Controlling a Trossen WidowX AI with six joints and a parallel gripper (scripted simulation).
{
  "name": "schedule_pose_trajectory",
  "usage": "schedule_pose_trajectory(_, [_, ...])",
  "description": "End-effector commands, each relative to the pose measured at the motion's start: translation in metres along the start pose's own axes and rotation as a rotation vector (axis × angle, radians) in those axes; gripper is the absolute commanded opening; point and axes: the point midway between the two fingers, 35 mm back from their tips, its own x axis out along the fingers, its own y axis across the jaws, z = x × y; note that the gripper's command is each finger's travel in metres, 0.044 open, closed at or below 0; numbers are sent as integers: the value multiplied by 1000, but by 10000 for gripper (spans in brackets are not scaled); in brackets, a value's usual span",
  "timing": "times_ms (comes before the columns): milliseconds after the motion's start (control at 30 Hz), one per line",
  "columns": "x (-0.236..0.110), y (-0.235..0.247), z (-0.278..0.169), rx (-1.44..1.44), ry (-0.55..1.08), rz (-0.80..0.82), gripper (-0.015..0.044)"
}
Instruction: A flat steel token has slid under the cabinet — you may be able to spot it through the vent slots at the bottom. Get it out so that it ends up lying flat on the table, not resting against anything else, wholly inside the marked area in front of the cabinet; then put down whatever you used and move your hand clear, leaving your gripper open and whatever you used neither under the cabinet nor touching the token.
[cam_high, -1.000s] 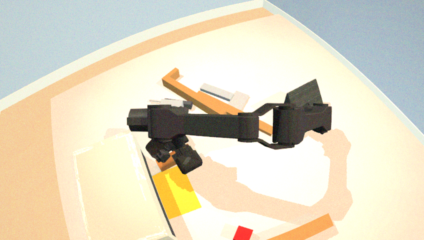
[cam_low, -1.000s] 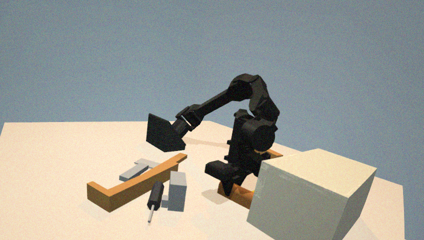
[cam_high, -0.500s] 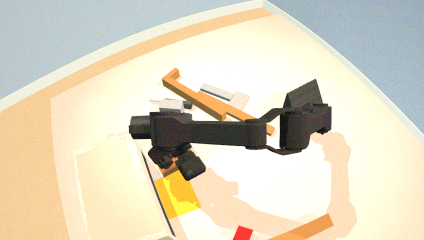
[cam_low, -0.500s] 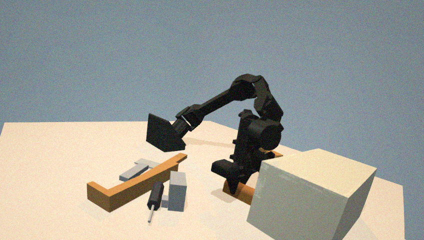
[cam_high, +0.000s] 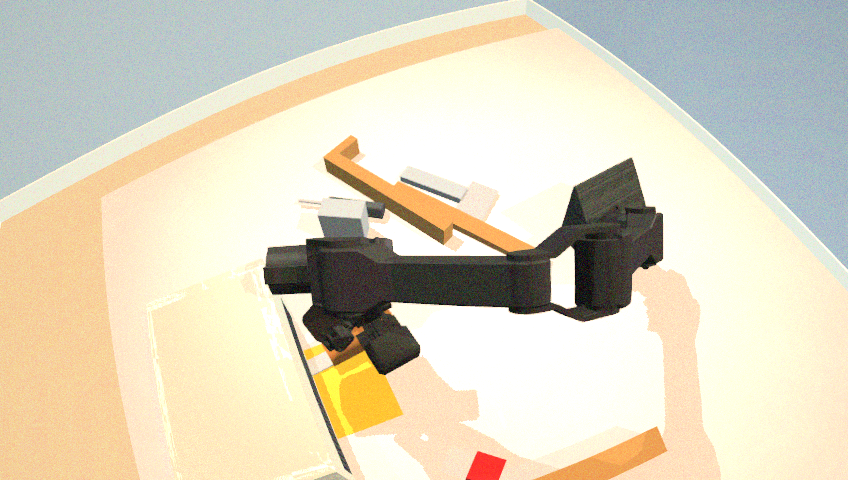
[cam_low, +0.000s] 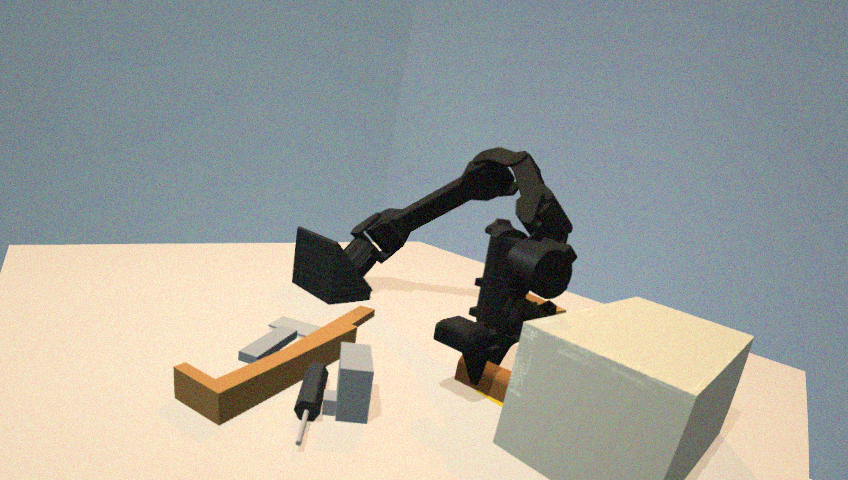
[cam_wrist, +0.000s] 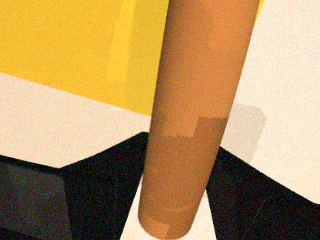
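My gripper (cam_high: 357, 340) (cam_low: 479, 367) (cam_wrist: 176, 144) is shut on a thick orange-brown rod (cam_high: 348, 350) (cam_low: 495, 377) (cam_wrist: 200, 75), low in front of the cabinet (cam_high: 220, 380) (cam_low: 606, 398). The rod crosses the corner of the yellow marked area (cam_high: 377, 401) (cam_low: 493, 398) (cam_wrist: 65, 50), and its far end is out of the wrist view. A small pale grey patch (cam_high: 320, 362) shows beside the rod at the cabinet's front edge, within the yellow; I cannot tell whether it is the steel token or part of the tool. Whether the rod touches the table is unclear.
An orange hooked bar (cam_high: 416, 208) (cam_low: 285, 364) lies beyond the arm. Near it are a grey block (cam_high: 343, 218) (cam_low: 355, 386), a screwdriver (cam_high: 376, 209) (cam_low: 311, 389) and a grey T-shaped piece (cam_high: 434, 183) (cam_low: 267, 344). A red block (cam_high: 486, 465) and another orange bar (cam_high: 612, 456) lie nearer the bottom edge.
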Motion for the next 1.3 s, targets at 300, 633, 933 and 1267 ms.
schedule_pose_trajectory(300, [1,2,-7,-4,0,4,0])
schedule_pose_trajectory(633, [1,2,-15,-4,0,4,0])
schedule_pose_trajectory(933, [1,2,-23,-3,0,4,0])
schedule_pose_trajectory(1267, [1,2,-32,-3,1,4,0])
